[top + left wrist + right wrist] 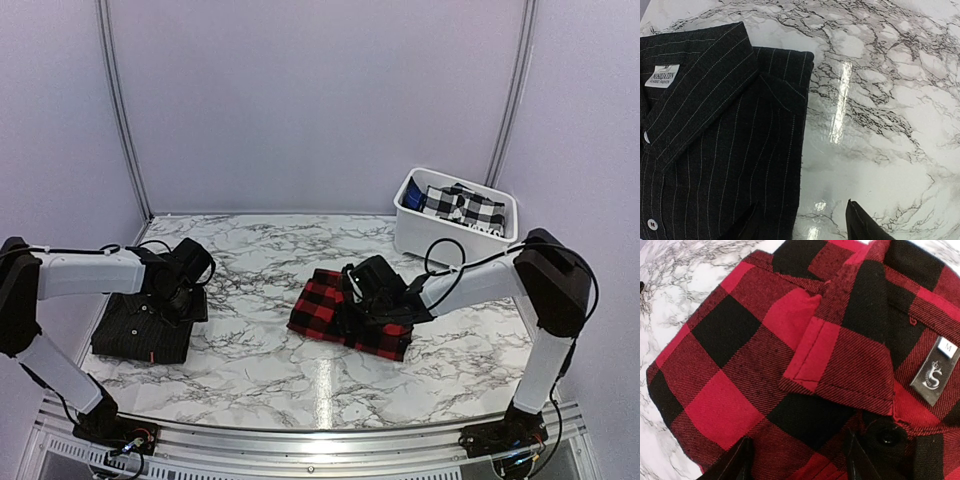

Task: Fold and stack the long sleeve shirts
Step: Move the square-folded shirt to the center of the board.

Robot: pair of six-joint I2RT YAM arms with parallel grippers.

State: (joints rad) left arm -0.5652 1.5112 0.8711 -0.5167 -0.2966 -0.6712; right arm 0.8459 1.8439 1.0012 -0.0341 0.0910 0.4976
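The black pinstriped shirt (pixel 135 328) lies folded at the left of the marble table, collar and white label up (pixel 715 150). My left gripper (pixel 185 290) hovers over its right edge, open and empty (pixel 800 227); one finger is above the cloth and the other finger (pixel 865 225) is above bare table. The red-and-black check flannel shirt (pixel 318 300) lies folded mid-table, collar and grey tag showing (pixel 740 365). My right gripper (pixel 378 292) is just above it, open (pixel 797 462), with both fingers over the fabric near a black button.
A white bin (pixel 415 235) stands at the back right and holds black-and-white check cloth (pixel 465 205). Bare marble table (pixel 250 290) lies between the two shirts. Grey walls close in the back and sides.
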